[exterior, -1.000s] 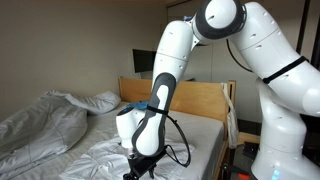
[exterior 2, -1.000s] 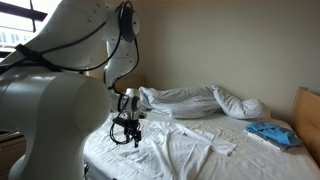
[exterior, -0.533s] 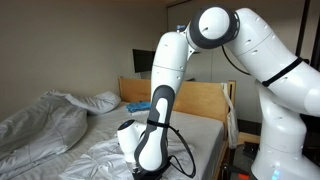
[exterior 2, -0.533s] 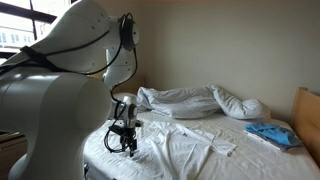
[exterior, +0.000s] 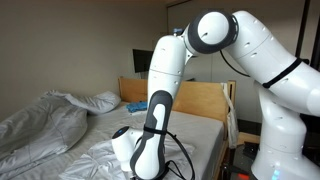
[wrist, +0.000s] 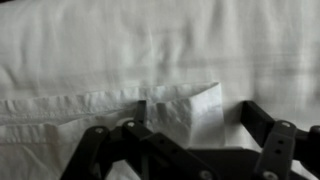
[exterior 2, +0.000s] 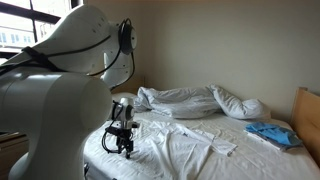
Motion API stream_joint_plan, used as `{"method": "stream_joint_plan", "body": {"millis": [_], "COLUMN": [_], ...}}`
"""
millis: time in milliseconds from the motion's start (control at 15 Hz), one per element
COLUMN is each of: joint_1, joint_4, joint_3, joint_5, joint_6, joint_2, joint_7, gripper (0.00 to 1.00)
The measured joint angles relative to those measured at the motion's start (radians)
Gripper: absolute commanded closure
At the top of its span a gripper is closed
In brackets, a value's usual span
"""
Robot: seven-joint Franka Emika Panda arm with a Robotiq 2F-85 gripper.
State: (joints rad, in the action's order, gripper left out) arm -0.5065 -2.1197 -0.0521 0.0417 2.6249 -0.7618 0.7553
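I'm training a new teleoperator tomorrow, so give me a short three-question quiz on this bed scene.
1. True or false: the fingers are squeezed shut.
2. What lies between them in the wrist view? A) the hemmed corner of the white cloth B) a pillow C) bare wood
3. Fill in: in an exterior view, the blue cloth lies beside the wooden ____.
Key: 1 false, they stand open. 2 A. 3 headboard.
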Motion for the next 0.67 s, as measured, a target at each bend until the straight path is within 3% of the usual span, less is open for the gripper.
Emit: {"method": "stream_joint_plan", "body": {"millis": [533, 667], "joint_1": [0.004, 0.006], "joint_4": [0.058, 0.063], "joint_3": [0.008, 0.009], "joint_5": [0.000, 0.000], "joint_6": [-0.106, -0.117], "joint_2": [-0.018, -0.020], "joint_7": [0.000, 0.000], "gripper": [0.86, 0.90]}}
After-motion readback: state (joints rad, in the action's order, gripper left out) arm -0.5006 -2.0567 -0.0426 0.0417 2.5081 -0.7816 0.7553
